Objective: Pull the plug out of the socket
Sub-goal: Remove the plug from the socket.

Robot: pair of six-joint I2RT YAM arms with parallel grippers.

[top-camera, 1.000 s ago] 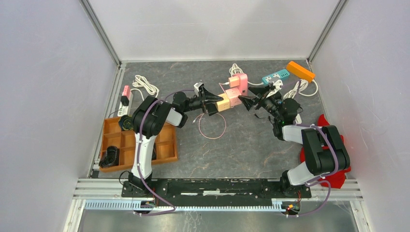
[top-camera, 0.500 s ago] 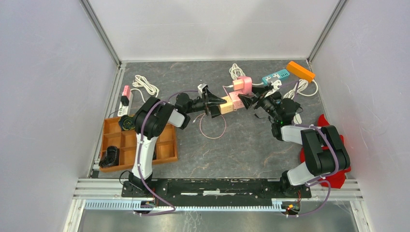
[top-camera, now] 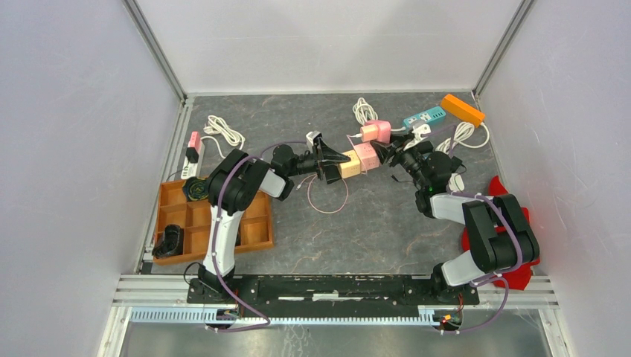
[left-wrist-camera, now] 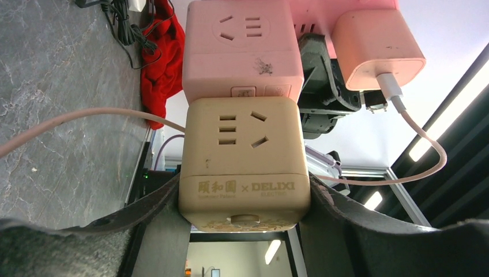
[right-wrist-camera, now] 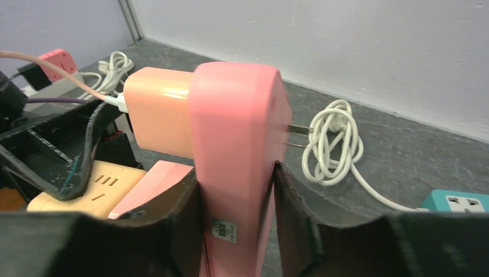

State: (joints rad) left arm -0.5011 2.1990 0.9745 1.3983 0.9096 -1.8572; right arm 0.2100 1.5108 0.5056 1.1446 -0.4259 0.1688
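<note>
Grasp by left claw (left-wrist-camera: 243,193) on beige cube socket (left-wrist-camera: 242,150), pinched at both flanks. Just beyond its fingertips, touching that cube: pink cube socket (left-wrist-camera: 242,52). Grasp by right claw (right-wrist-camera: 236,199) on pink block (right-wrist-camera: 236,115), squeezed between both fingers; peach charger (right-wrist-camera: 158,112) plugged in on one side of them, bare prongs (right-wrist-camera: 297,130) jutting from the other.

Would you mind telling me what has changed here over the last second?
The right tool moved in leftward and closed on the pink adapter. The left tool shifted slightly rightward with the beige socket cube. Unchanged: the left tool's grip on that cube, and the pink charger plugged in.
</note>
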